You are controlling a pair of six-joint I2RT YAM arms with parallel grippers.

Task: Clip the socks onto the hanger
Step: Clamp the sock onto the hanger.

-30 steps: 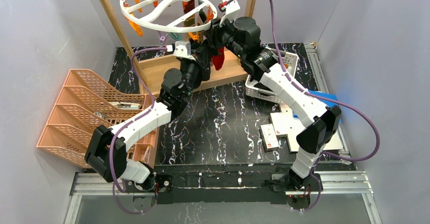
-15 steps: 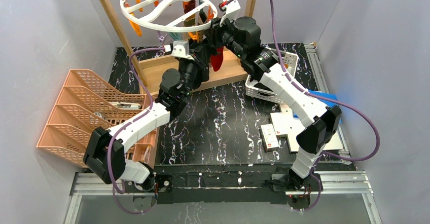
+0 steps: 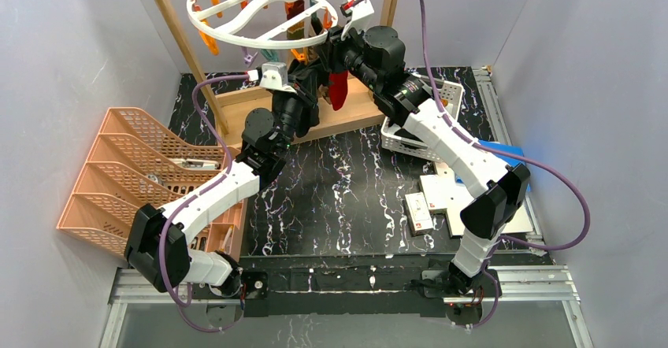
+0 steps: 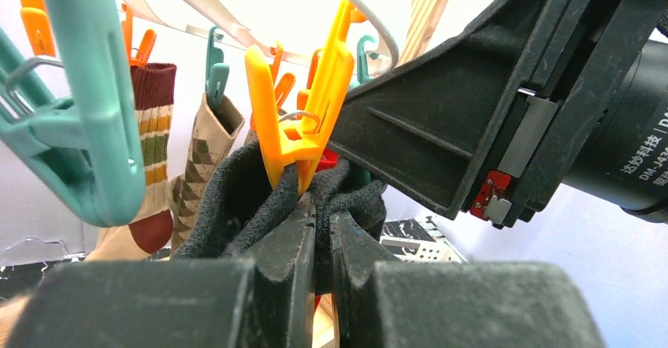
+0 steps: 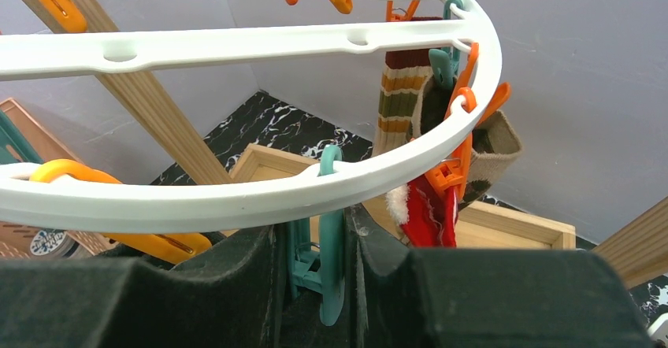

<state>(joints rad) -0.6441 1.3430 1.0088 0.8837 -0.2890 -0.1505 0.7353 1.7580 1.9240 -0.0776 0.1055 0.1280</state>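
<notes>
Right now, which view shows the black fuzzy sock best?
Left wrist: black fuzzy fabric sock, pinched by the left end effector, meets an orange plastic clip. Top external: arms hide it. Right wrist: not clearly visible.

The hanger (image 5: pixel 236 45) is white, with 1 orange clip (image 4: pixel 303 104) and 1 teal clip (image 5: pixel 327 238) closest. Of the socks, 1 dark grey sock (image 4: pixel 252 198) is plain and 1 red sock (image 5: pixel 429 210) is bright. 1 beige sock (image 4: pixel 201 159) has brown diamonds, and 1 cream sock (image 4: pixel 154 127) is striped dark red, orange and olive. The table (image 3: pixel 339 198) is black with white veins. The rack (image 3: pixel 118 175) is peach lattice, the basket (image 3: pixel 403 146) white, the frame (image 3: pixel 179 41) pale wood, the cables (image 3: pixel 586 204) purple.
</notes>
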